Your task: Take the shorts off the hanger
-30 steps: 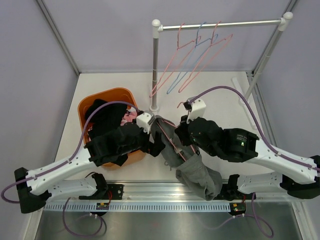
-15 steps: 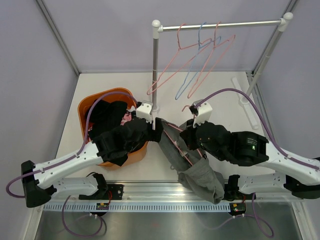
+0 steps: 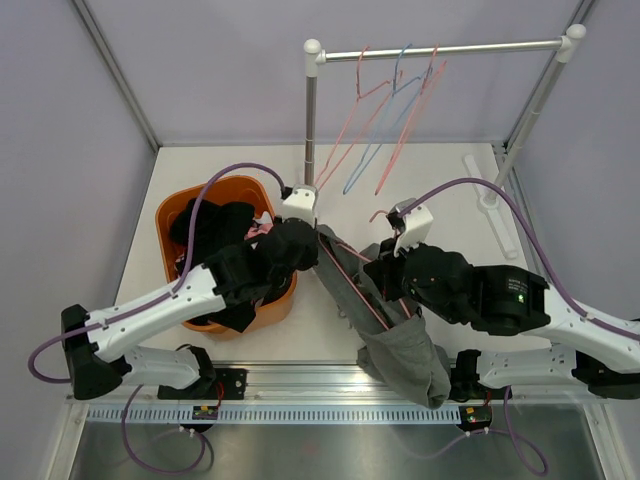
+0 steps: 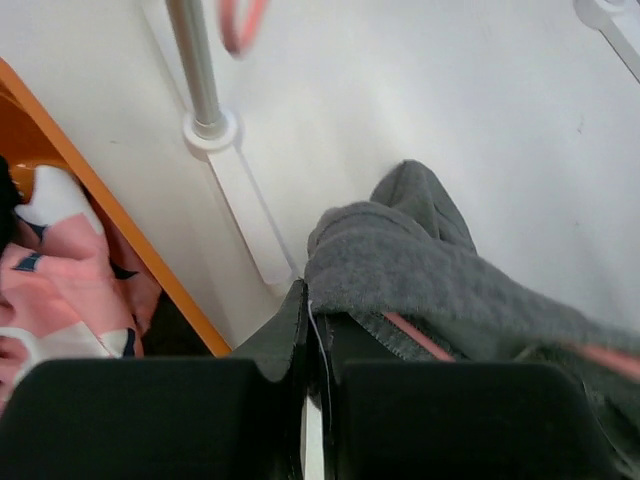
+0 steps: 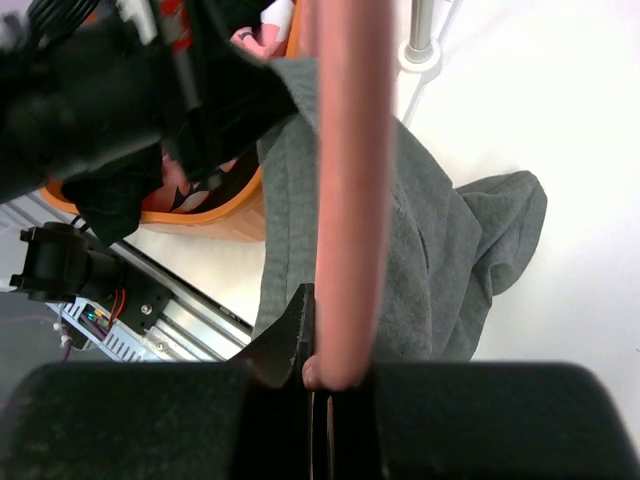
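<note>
1. Basket (image 3: 268,308), orange, far left: I count black shorts (image 3: 205,235) and pink shorts (image 4: 60,290) with navy-and-white print inside.
2. Left gripper (image 4: 310,325): fingers pressed together, pinching the top edge of the grey shorts (image 3: 400,350).
3. Grey shorts: centre, stretched between both arms, lower end sagging towards the near edge of the table (image 3: 440,170); a pink hanger (image 3: 352,288) runs through them.
4. Right gripper (image 5: 335,372): fingers clamped on that hanger's bar.
5. Rack (image 3: 440,48), rear: three bare hangers (image 3: 385,130) hang tilted from it.
</note>
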`<move>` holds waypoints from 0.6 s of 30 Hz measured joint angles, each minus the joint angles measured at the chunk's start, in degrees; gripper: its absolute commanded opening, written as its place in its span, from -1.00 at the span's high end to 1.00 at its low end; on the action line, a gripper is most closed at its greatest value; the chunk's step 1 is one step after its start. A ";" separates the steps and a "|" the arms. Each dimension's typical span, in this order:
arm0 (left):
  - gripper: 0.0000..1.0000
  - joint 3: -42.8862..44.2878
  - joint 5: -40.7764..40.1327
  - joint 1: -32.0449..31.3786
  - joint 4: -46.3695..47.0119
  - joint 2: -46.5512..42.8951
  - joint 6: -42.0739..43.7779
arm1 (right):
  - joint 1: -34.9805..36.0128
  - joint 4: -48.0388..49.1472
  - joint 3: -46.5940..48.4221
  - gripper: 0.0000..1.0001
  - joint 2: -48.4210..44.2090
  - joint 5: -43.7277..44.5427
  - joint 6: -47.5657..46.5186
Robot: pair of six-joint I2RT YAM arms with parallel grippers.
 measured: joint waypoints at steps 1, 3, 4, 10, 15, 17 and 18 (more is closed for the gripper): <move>1.00 2.16 -0.96 0.50 -1.25 1.55 -0.35 | 0.26 0.39 -0.04 1.00 -0.07 -0.15 -0.50; 1.00 6.60 -2.38 1.86 -3.72 5.25 -0.90 | 0.72 0.98 -0.04 1.00 -0.11 -0.15 -1.29; 1.00 8.41 -2.91 2.58 -4.22 7.15 -1.07 | 0.81 1.31 -0.04 1.00 -0.11 -0.15 -1.57; 1.00 9.92 -3.37 6.08 -6.45 12.31 -2.56 | 1.40 1.77 -0.52 1.00 -1.57 -0.22 -2.49; 1.00 6.27 -0.33 8.31 -5.25 12.20 -3.56 | 1.46 2.01 -1.31 1.00 -5.07 0.20 -2.91; 1.00 3.96 2.23 8.41 -3.82 11.50 -3.54 | 1.46 1.95 -1.36 1.00 -5.70 0.87 -2.99; 1.00 2.40 3.80 8.33 -2.38 10.64 -3.34 | 1.49 1.86 -1.36 1.00 -5.77 1.20 -2.99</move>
